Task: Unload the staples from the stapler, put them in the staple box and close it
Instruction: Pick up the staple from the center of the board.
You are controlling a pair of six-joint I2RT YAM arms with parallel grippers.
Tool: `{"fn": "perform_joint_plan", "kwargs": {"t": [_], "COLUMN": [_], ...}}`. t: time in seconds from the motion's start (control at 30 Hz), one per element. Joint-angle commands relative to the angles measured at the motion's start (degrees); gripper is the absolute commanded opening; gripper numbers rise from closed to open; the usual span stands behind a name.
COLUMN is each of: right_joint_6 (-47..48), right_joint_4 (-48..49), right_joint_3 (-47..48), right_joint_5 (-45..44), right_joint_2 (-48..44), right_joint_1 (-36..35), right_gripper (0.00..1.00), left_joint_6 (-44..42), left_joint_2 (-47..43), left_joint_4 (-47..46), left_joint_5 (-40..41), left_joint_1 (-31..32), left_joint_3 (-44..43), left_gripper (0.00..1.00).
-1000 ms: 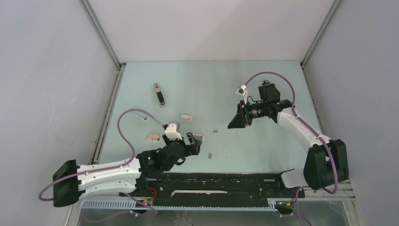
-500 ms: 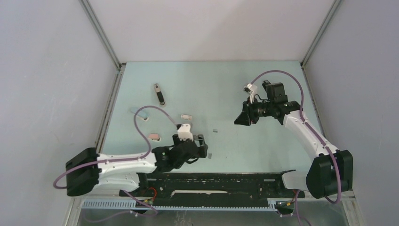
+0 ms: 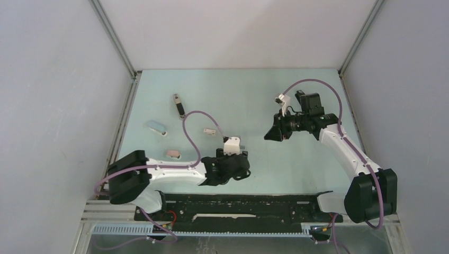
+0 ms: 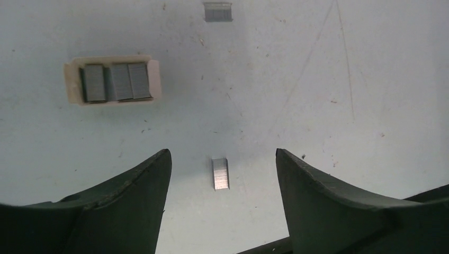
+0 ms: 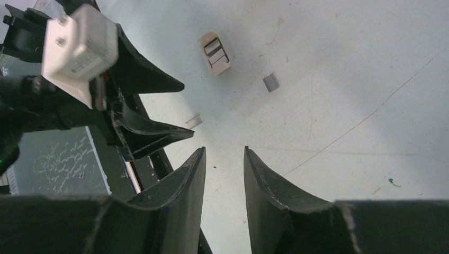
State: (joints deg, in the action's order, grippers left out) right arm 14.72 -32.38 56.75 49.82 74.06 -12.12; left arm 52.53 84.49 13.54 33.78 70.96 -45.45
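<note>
Pale green bench (image 3: pixel 238 90) enclosed by grey walls (image 3: pixel 53 106). The stapler (image 3: pixel 179 105) lies at far left, well apart from both arms. The left gripper (image 4: pixel 222 159) has swung right since a second ago and now hangs spread over a strip of staples (image 4: pixel 221 173) near the front edge. The right gripper (image 5: pixel 225 153), narrowly parted, holds nothing above open mid-bench.

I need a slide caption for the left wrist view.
Left gripper, open, framing a loose staple strip; a small box of staples lies beyond.
</note>
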Motion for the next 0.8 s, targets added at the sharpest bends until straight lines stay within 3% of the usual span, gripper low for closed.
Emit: {"fn": "perform_joint_plan", "kwargs": {"t": [0.0,0.17,0.77], "right_joint_6": [1.3,1.3,1.1], "right_joint_4": [0.2,0.0,0.0], "right_joint_3": [1.9,1.9,1.9], "right_joint_5": [0.4,0.6,1.2], "right_joint_2": [-0.3,-0.3,-0.5], "right_joint_1": [0.3,0.5,0.8], "right_gripper": [0.41,0.41,0.41], "left_joint_6": [0.7,2.0,2.9], "left_joint_2": [4.6,8.0,12.7], "left_joint_4": [3.8,5.0,9.4], "left_joint_5": [-0.8,-3.1,-4.3], "left_joint_1": [0.7,0.8,0.8], "left_joint_3": [-5.8,-7.0,-9.6], "left_gripper": [0.72,0.57,0.37]}}
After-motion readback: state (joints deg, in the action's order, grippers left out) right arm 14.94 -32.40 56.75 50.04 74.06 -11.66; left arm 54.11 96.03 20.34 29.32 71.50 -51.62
